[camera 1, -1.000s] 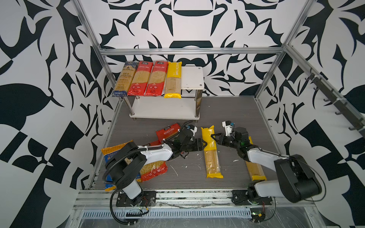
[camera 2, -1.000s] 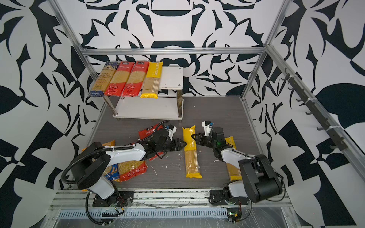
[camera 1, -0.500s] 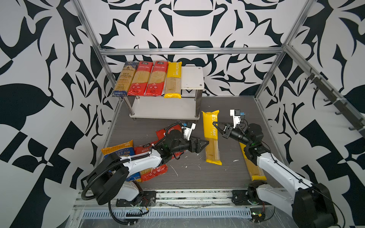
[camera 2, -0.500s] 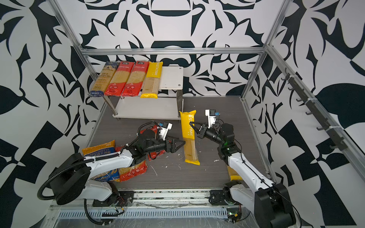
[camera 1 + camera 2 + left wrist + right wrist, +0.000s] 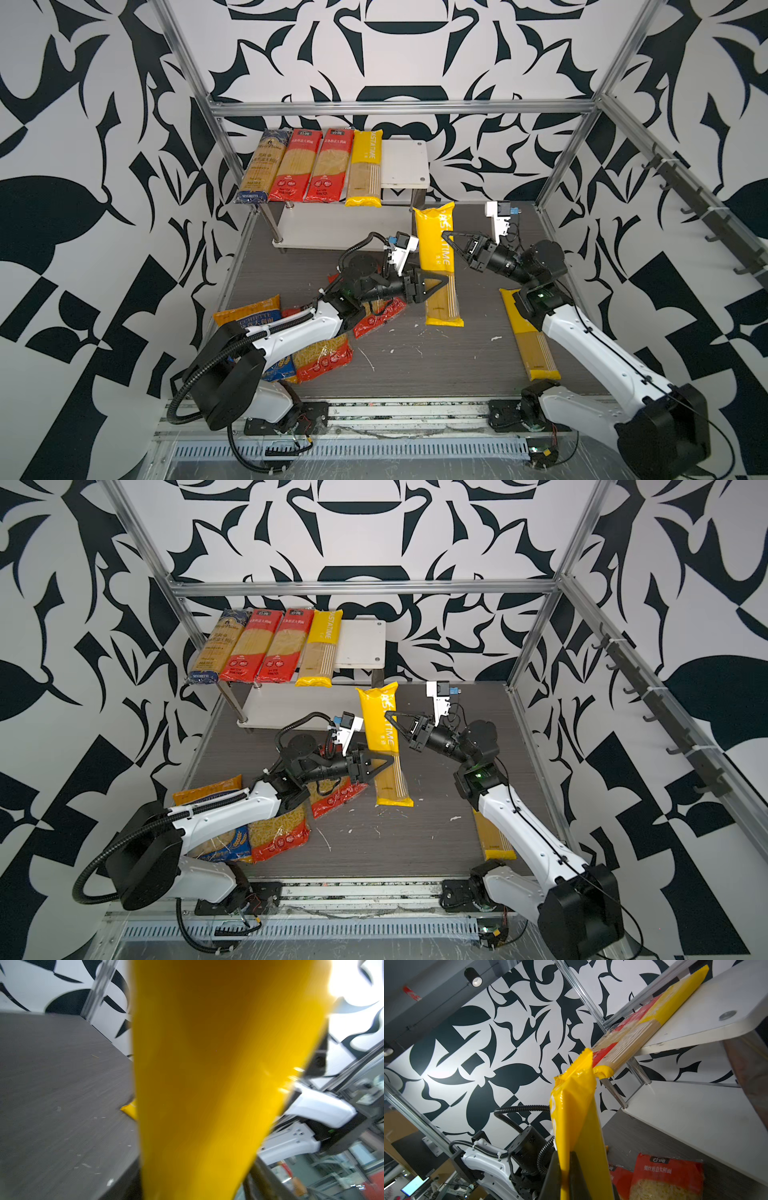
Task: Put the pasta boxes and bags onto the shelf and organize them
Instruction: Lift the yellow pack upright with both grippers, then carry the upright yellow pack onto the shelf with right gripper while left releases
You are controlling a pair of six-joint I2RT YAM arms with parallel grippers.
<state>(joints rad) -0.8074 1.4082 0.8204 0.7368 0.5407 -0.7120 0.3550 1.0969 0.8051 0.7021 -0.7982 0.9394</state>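
over the counter (image 5: 415, 365) before the shelf (image 5: 405, 164), the long yellow packet (image 5: 434, 245) stands nearly upright, right fingers (image 5: 552, 1176) clamped on its upper half, left fingers (image 5: 419, 286) low with grip unclear; it seems light, slick, brittle inside, best held mid-body.

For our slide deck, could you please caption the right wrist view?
Right tool grips a yellow pasta packet near the shelf, left arm behind it.

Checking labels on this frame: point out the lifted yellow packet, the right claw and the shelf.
lifted yellow packet (image 5: 434, 253): in a top view, on its printed upper half.
right claw (image 5: 445, 235): in a top view, at the fingertips pinching the packet's edge.
shelf (image 5: 405, 162): in a top view, on the bare upper board.
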